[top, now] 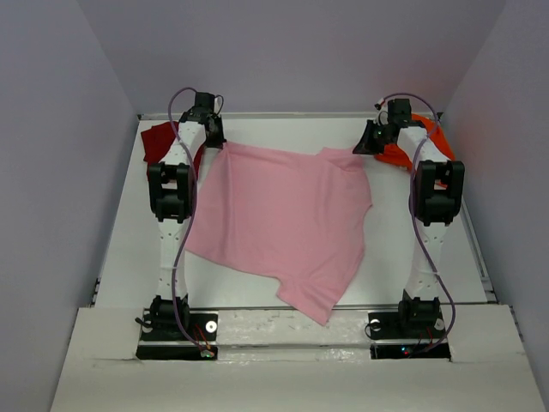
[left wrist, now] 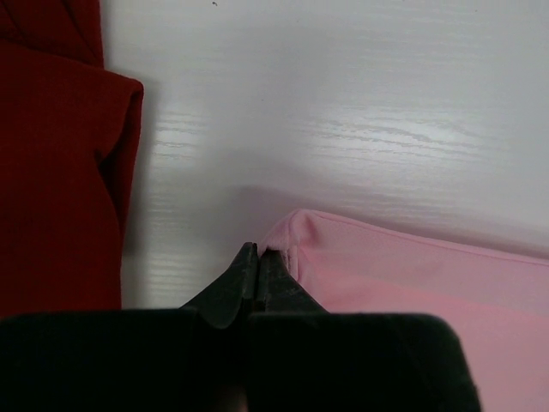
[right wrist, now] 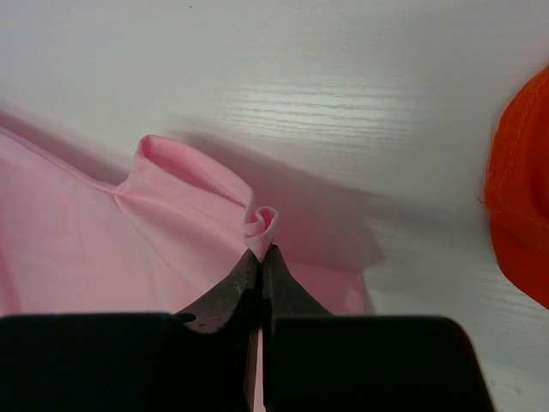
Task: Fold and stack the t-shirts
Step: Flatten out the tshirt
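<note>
Flattening step, I think: left gripper [left wrist: 256,257] and right gripper [right wrist: 261,256] both clamped tight on far corners of the pink t-shirt [top: 283,215] spread on the table [top: 129,240]; next needs an even, synchronized pull into a fold.

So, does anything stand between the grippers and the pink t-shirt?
Nothing visible: the left gripper and right gripper are shut on far corners of the pink t-shirt. The dark red shirt and orange shirt lie aside.

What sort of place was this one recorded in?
Probably a lab robot cell: plain walls enclose a white table, left arm and right arm are bolted at its near edge, a pink t-shirt spread between them.
</note>
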`<state>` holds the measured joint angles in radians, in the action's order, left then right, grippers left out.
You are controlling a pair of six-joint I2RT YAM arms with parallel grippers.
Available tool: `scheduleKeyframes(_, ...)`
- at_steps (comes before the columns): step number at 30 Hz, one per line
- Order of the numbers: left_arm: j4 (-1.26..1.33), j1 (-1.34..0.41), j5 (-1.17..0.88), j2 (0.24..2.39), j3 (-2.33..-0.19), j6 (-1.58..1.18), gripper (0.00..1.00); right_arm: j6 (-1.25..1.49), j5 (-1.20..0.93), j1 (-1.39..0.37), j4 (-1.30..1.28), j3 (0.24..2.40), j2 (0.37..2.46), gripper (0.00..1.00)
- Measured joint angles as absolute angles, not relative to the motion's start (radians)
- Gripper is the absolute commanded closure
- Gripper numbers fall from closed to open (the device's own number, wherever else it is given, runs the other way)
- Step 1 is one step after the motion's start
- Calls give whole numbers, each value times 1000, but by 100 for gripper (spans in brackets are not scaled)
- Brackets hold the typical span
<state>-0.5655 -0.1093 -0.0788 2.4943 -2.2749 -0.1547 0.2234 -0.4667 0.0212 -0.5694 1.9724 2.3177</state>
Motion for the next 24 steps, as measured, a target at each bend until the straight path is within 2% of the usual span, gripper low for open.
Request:
scheduleKeyframes(11,-556,-104,-116,2495,-2275,-149,100,236,-487,21,-569,1974,2318,100)
scheduleKeyframes(16,-549,-104,-125,2495,-2271,-146,96,236,-498,21,-569,1974,2318,100)
scheduleKeyframes(17,-549,-104,-125,2495,-2271,-146,83,236,-499,21,-569,1974,2318,100)
scheduleKeyframes(20,-548,-104,-123,2495,-2271,-147,57,236,-506,21,-569,1974,2318,100)
scheduleKeyframes(21,-547,-104,-123,2495,-2271,-146,37,236,-508,21,-569,1974,2318,100)
scheduleKeyframes(23,-546,-104,-115,2495,-2271,-141,28,236,-510,21,-569,1974,2318,100)
scheduleKeyframes(24,-543,-104,-104,2495,-2270,-147,14,236,-512,21,-568,1974,2318,100)
